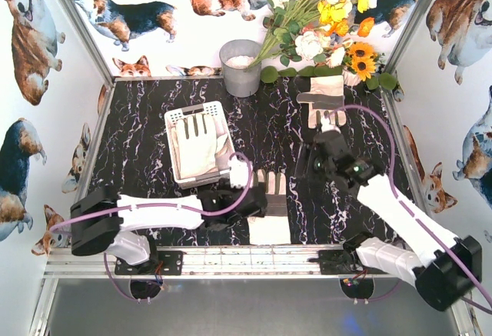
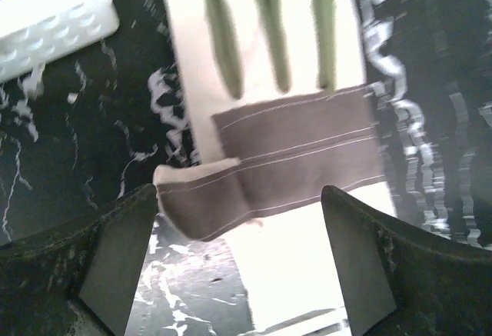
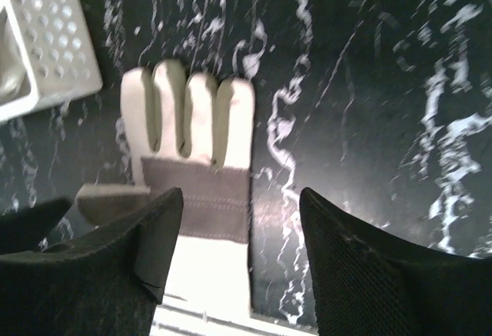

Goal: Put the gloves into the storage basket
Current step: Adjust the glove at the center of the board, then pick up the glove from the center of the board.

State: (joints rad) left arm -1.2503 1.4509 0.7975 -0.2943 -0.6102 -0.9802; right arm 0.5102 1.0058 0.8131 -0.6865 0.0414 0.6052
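LIMP CARGO: A glove (image 1: 269, 214) lies flat, grey palm band up, on the table (image 1: 146, 159) between the two arms, near the basket (image 1: 178, 114) and off its near right corner. A second glove (image 1: 196, 140) already sits in the basket, and a third glove (image 1: 323, 94) waits at the back by the flowers (image 1: 323, 13). Your left gripper (image 2: 240, 194) hovers low over the flat glove, its fingers spread wide and clamped on nothing. Your right gripper (image 3: 240, 197) looks down on the same glove from farther off, fingers likewise apart and empty. Expect the glove to be light and soft, fabric that will fold and dangle once lifted rather than slip. You would likely do best to pinch across the grey palm band or the wide cuff, where the cloth looks thicker and gives the pads something to bite. A hold on one glove finger could leave the rest trailing over the basket rim.
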